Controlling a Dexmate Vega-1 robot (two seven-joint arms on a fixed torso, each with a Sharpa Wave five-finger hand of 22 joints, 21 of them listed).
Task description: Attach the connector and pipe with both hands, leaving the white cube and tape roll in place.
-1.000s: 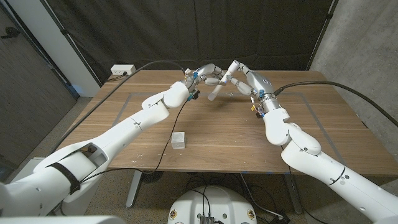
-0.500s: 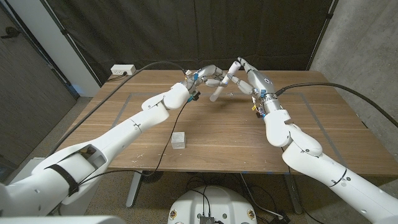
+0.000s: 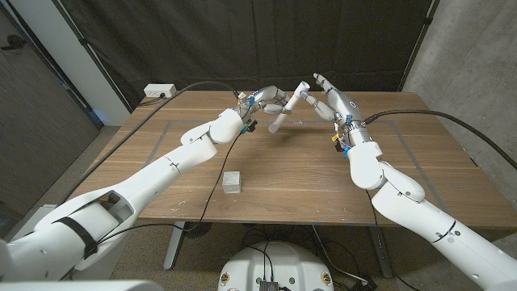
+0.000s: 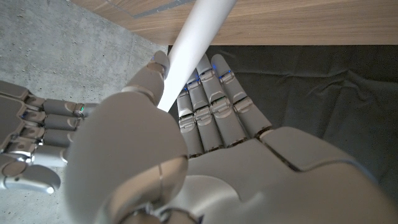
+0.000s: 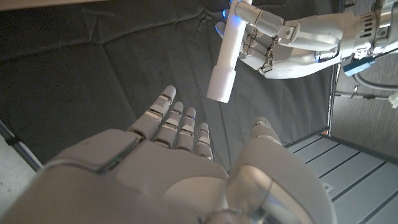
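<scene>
My left hand [image 3: 269,99] holds a white pipe [image 3: 284,110] slantwise above the far middle of the table. The pipe's raised end carries a wider white sleeve, the connector [image 3: 303,86]. In the right wrist view the connector [image 5: 222,83] caps the free end of the pipe [image 5: 234,34], which the left hand [image 5: 277,43] grips further along. My right hand [image 3: 329,100] hovers just beside that end, fingers straight and spread, holding nothing. The right hand [image 5: 186,171] has a gap between it and the connector. The pipe [image 4: 189,43] runs out of my left hand [image 4: 161,143]. A white cube [image 3: 233,181] sits near the front.
A white power strip [image 3: 159,90] lies at the table's back left corner. A black cable [image 3: 216,174] runs across the wood past the cube. Pale tape lines [image 3: 166,129] mark a rectangle on the table [image 3: 291,182]. Dark curtains hang behind.
My right hand has let go of the pipe's raised end, straightened its fingers and drawn back to the right. The left hand keeps the pipe, tilted much as before.
</scene>
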